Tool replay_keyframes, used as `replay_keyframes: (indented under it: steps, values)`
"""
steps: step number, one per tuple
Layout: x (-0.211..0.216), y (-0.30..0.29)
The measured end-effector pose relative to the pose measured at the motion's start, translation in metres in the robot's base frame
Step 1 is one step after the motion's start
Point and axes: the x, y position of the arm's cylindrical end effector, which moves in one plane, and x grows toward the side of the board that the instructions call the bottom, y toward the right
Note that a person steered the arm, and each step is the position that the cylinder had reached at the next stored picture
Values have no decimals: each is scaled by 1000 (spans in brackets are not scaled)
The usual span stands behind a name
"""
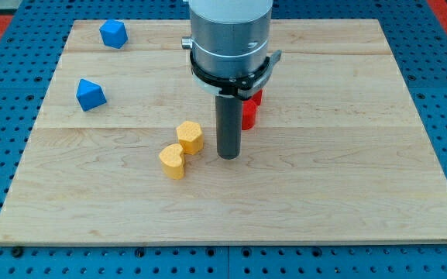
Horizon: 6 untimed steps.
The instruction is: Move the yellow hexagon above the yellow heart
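Note:
The yellow hexagon (190, 136) sits on the wooden board near its middle. The yellow heart (173, 160) lies just below and to the left of it, touching or nearly touching. My tip (228, 156) rests on the board a short way to the right of the hexagon, apart from it, and level with the gap between the two yellow blocks.
Red blocks (249, 111) stand behind the rod, partly hidden by it. Two blue blocks lie at the view's left: one (113, 33) near the top edge and one (91, 94) lower. The board (362, 194) lies on a blue pegboard.

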Motion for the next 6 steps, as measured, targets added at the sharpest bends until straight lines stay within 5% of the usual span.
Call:
replay_keyframes:
  steps: [3,4,6]
  values:
    - [-23,-33]
    - [-64,-36]
    - [-102,-130]
